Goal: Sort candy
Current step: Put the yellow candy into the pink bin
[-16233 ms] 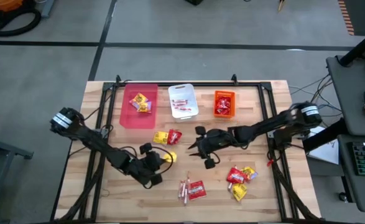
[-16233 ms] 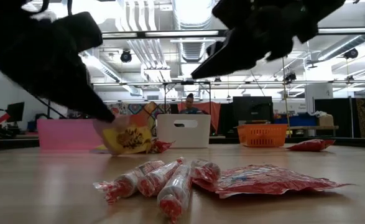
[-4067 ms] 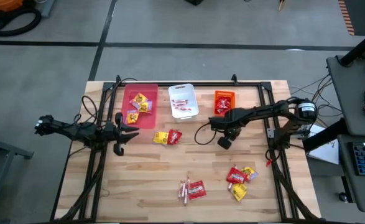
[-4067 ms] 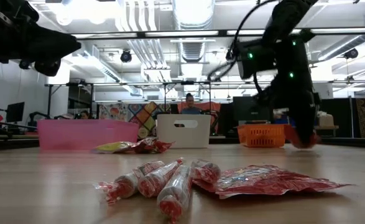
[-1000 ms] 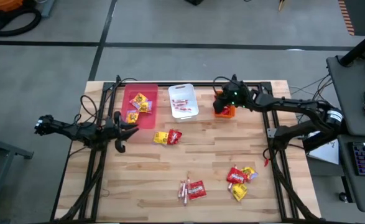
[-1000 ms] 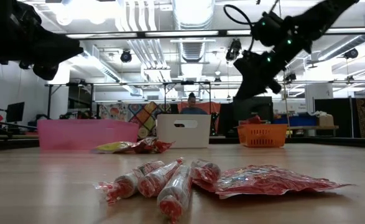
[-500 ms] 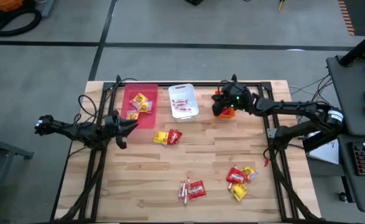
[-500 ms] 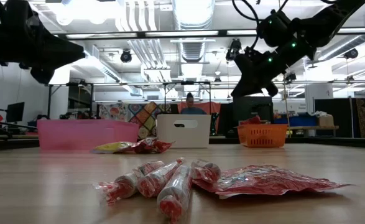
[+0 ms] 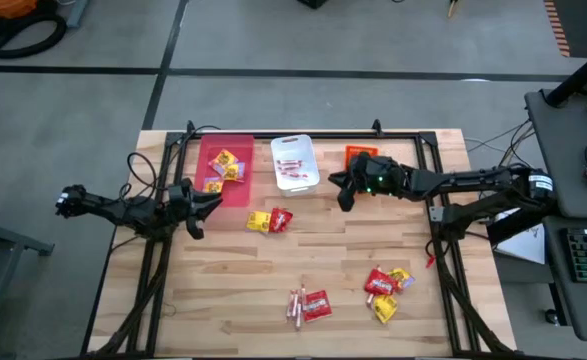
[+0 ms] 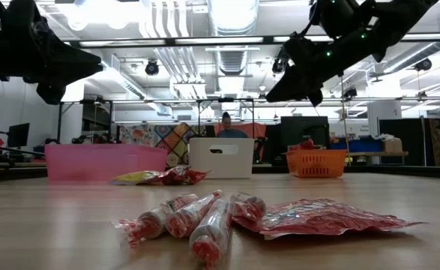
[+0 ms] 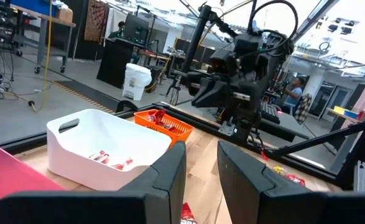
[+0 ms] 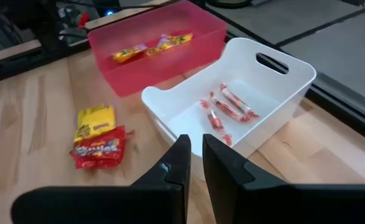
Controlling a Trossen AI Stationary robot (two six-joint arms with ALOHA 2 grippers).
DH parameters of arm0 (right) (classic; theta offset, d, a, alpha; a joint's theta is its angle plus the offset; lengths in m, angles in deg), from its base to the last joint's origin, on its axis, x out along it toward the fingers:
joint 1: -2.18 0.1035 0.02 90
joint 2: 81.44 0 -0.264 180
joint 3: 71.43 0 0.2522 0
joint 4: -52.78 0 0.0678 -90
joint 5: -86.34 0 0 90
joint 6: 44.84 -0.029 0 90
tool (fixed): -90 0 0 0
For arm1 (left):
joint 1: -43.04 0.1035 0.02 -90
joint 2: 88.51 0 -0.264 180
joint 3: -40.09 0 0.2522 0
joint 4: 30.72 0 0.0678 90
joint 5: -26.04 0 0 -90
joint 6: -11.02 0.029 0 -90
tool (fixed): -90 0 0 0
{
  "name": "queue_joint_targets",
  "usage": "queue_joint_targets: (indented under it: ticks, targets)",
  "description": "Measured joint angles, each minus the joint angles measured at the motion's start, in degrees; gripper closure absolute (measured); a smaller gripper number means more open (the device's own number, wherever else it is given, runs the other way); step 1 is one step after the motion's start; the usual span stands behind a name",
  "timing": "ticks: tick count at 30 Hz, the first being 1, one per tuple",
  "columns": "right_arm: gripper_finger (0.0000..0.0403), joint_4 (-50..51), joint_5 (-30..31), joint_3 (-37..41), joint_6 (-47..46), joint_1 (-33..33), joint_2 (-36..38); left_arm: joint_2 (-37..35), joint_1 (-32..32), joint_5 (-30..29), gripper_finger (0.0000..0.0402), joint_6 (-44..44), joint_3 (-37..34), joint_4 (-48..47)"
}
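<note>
Candy lies in three loose groups on the table: a yellow and a red packet (image 9: 270, 220) near the bins, also in the right wrist view (image 12: 98, 142); pinkish-red sticks with a red packet (image 9: 308, 303); red and yellow packets (image 9: 386, 283). The pink bin (image 9: 223, 168) holds yellow packets, the white bin (image 9: 294, 163) holds sticks, and the orange bin (image 9: 361, 153) holds red packets. My right gripper (image 9: 340, 192) hovers empty between the white and orange bins, its fingers a narrow gap apart (image 12: 196, 146). My left gripper (image 9: 205, 200) hovers empty by the pink bin's near left corner, slightly open (image 11: 201, 155).
The three bins stand in a row along the far edge. A black metal frame (image 9: 428, 170) runs around the table top. Bare wood lies between the candy groups. People and workshop benches show far behind the table (image 10: 227, 124).
My right gripper has left its place above the orange bin and gone toward the table's left and near edge, to the gap between the white and orange bins. A yellow packet has gone from the table into the pink bin.
</note>
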Motion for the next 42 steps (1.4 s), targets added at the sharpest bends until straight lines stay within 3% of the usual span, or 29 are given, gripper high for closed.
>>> queue_joint_targets:
  ticks: [12, 17, 21, 25, 32, 42]
  targets:
    - [0.0369, 0.0, -1.2, 0.0, -1.2, 0.4, 0.0, 0.0, 0.0, 0.0, 0.0325, 0.6, 0.0, -0.1]
    - [0.0369, 0.1, -9.9, -0.7, -4.3, 2.9, -0.1, 0.0, 0.0, 0.0, 0.0325, 0.6, 0.0, -0.1]
    - [0.0369, 2.4, -22.3, -2.2, -6.4, 6.1, -0.2, 0.0, 0.0, 0.0, 0.0325, 0.6, 0.0, -0.1]
    - [0.0369, 12.3, -27.3, -5.2, -12.7, 9.4, -0.2, 0.0, 0.0, 0.0, 0.0325, 0.6, 0.0, -0.1]
    - [0.0369, 35.9, -24.6, -8.5, -27.2, 15.4, -0.2, 0.0, 0.0, 0.0, 0.0325, 0.6, 0.0, -0.1]
    - [0.0369, 60.7, -22.8, -8.6, -49.6, 24.4, -0.2, 0.0, 0.0, 0.0, 0.0325, 0.6, 0.0, -0.1]
